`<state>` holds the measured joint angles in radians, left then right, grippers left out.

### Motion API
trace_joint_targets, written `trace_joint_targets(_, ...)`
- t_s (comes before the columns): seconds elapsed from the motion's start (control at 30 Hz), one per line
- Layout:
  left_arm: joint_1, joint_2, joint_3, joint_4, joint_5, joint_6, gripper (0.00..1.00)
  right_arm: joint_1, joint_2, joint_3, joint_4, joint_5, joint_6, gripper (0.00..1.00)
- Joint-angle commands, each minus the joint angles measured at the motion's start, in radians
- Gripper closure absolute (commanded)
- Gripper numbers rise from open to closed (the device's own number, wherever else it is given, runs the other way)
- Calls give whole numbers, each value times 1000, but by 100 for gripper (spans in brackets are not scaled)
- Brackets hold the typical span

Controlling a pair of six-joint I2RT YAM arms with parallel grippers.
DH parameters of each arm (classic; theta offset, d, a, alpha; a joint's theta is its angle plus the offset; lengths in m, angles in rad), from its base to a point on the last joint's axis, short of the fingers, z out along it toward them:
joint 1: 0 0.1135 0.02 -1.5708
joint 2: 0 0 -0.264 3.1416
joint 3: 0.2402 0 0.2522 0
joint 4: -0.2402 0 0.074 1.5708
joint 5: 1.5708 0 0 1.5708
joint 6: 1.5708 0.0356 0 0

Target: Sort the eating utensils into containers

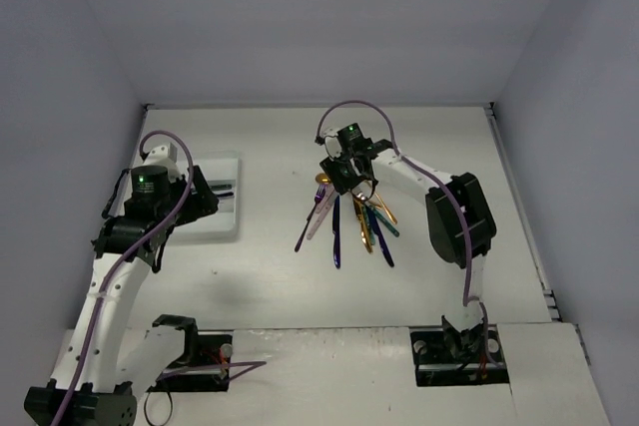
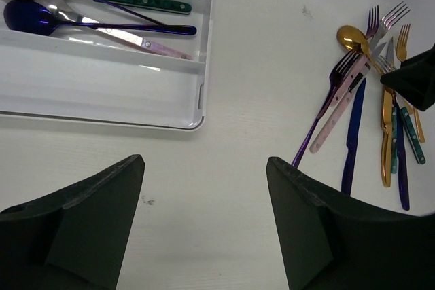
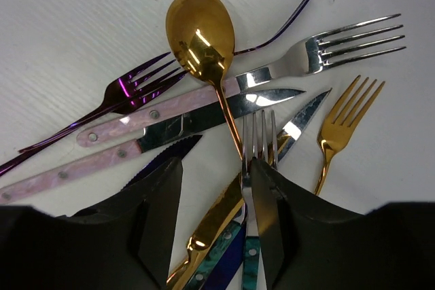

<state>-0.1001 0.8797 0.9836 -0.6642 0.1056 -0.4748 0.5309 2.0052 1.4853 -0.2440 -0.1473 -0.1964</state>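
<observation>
Right tool [image 1: 346, 180] over utensil pile [image 1: 351, 226] — left tool [image 1: 207, 195] at tray [image 1: 229, 161].

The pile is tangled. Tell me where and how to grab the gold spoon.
Take the gold spoon by its thin stem just below the bowl, from straight above, closing across the stem. The stem crosses over the pink-handled fork and the pink-handled knife, so it probably sits slightly raised. The bowl is wide and rounded, a poorer hold.

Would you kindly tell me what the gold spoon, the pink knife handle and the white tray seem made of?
The gold spoon is probably metal with a polished gold finish; its bowl mirrors light. The pink knife handle looks like pearly plastic or resin, marbled, with metal rivets. The white tray seems moulded plastic, smooth and glossy.
</observation>
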Motion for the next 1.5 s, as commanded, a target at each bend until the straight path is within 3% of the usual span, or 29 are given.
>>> trace_joint_targets(0.0,-2,-35,13,-34,-4,59,29,-2,26,78,32,-9,-51,62)
trace_joint_targets(0.5,-3,-12,3,-58,11,70,29,-23,145,154,34,-11,-96,71)
trace_joint_targets(1.0,-3,5,7,-55,11,74,29,-28,176,133,29,-108,-91,100)
trace_joint_targets(1.47,-4,15,51,-52,38,79,29,-8,24,229,32,-46,-75,100)
